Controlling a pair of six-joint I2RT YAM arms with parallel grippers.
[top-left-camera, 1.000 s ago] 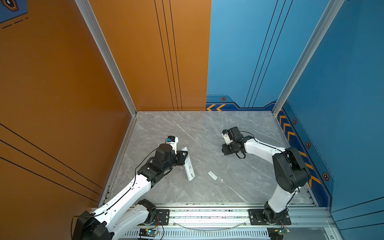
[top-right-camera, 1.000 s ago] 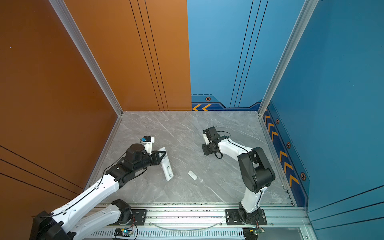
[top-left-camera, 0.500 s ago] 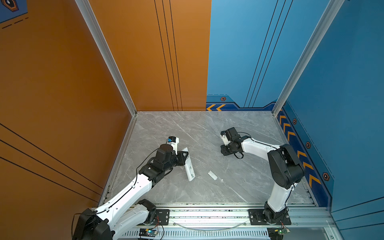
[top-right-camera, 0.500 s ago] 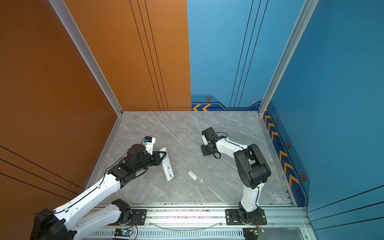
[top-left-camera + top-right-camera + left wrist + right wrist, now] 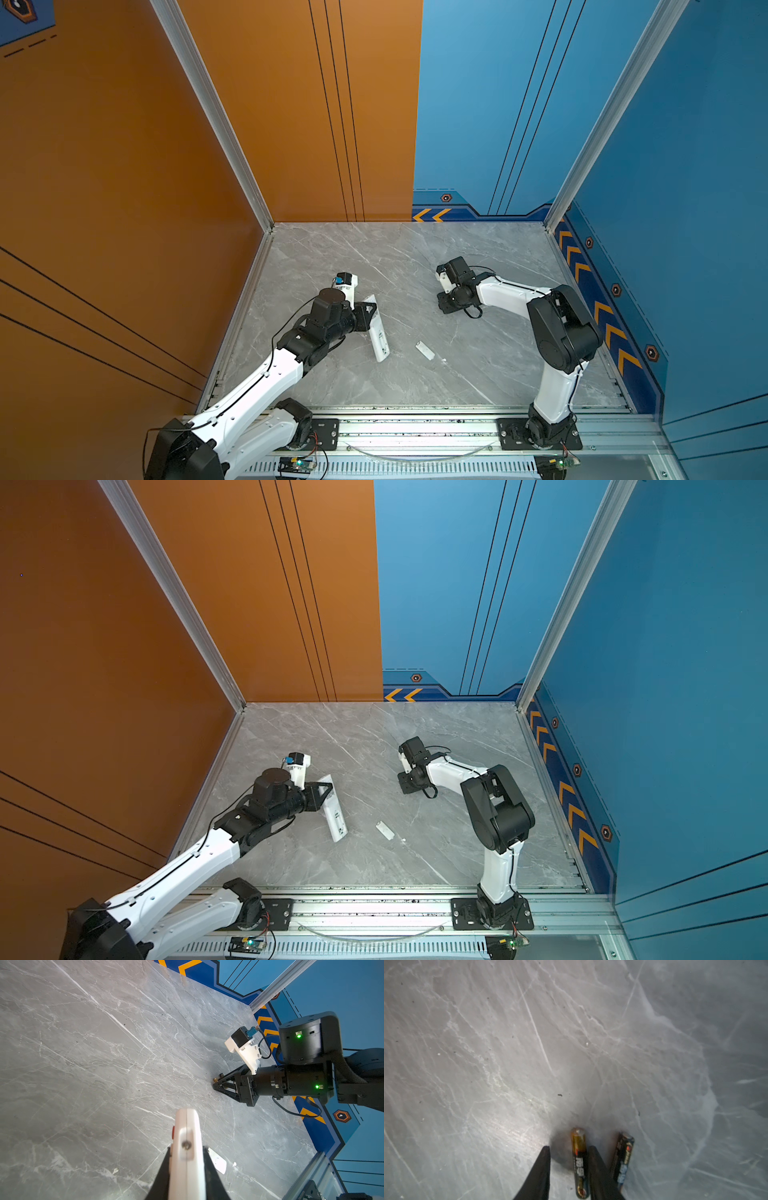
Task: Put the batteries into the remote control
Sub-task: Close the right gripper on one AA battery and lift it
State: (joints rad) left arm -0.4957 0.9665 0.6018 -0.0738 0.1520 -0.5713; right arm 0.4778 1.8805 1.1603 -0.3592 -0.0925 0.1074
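Note:
My left gripper (image 5: 367, 314) (image 5: 321, 794) (image 5: 187, 1150) is shut on the remote control (image 5: 377, 332) (image 5: 336, 814) (image 5: 187, 1128), a long white bar held by its edges well above the table. Both batteries lie side by side on the table under my right gripper (image 5: 441, 304) (image 5: 402, 785) (image 5: 569, 1148). One battery (image 5: 579, 1163) sits between the open fingers, against one finger, with a gap to the other finger. The second battery (image 5: 623, 1159) lies just outside that finger.
A small white cover plate (image 5: 424, 350) (image 5: 385, 830) (image 5: 217, 1162) lies on the grey marble table (image 5: 415, 257) between the arms, with a tiny white chip (image 5: 444, 360) beside it. Orange and blue walls enclose the table on three sides.
The right arm's elbow has swung in and its gripper has shifted slightly left over the batteries, fingers narrowing a little. The left arm and remote have stayed put.

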